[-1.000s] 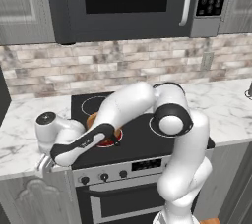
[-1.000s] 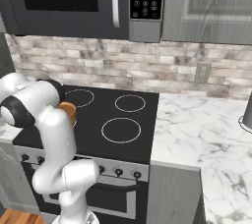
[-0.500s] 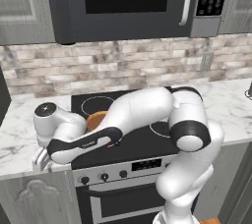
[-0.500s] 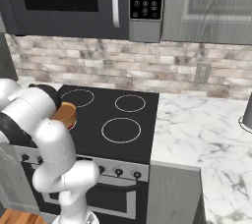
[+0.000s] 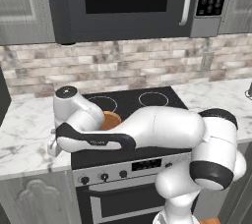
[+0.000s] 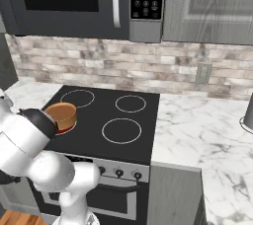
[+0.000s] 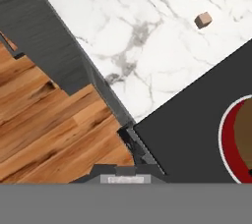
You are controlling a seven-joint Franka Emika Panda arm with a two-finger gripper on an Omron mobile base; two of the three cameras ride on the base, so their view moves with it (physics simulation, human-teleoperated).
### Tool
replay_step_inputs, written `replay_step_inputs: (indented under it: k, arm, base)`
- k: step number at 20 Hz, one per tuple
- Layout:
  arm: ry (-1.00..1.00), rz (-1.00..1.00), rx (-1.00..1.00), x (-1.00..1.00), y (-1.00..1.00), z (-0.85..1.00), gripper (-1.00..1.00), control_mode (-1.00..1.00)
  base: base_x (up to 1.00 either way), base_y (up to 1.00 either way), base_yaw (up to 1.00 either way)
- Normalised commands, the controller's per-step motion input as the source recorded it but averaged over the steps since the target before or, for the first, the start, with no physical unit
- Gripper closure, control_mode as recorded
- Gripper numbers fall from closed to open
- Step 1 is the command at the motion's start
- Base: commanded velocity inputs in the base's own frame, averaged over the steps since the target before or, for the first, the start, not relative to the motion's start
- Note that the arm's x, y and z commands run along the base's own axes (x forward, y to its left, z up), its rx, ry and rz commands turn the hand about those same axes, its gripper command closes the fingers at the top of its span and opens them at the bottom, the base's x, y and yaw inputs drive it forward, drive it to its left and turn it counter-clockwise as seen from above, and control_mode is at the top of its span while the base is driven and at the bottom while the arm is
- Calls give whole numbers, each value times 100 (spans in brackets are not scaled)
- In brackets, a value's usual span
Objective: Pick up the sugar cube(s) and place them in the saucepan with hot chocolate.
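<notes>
The saucepan with hot chocolate is copper-orange and sits on the stove's front left burner. My arm hides most of the saucepan in the left base view. In the hand view its brown surface shows at the right edge, inside a red glowing ring. A pale tan sugar cube lies on the marble counter left of the stove. My gripper hangs at that counter's front edge, left of the stove's corner. It is shut, and I cannot see anything between the fingers.
The black cooktop has three more burners, and a microwave hangs above it. Below the counter edge the hand view shows a grey cabinet front and wood floor. A dark object stands on the right counter.
My elbow has moved down and to the right, and the forearm now lies across the stove's front. The hand stayed by the left counter's front edge, shifting slightly right and up. The gripper stayed shut.
</notes>
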Motion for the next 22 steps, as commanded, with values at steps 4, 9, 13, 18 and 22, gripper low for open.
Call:
replay_step_inputs:
  k: [4,9,13,18,22]
  arm:
    - [0,-14,9,0,-72,27,100,-100]
    - [0,-18,8,14,-86,17,100,-100]
    - [0,-16,2,45,-87,23,100,-100]
    - [1,-12,0,62,-70,26,100,-100]
    - [1,-8,0,54,-45,22,100,-100]
  base:
    - [0,0,0]
    - [0,0,0]
    - [0,0,0]
    - [0,0,0]
    - [0,0,0]
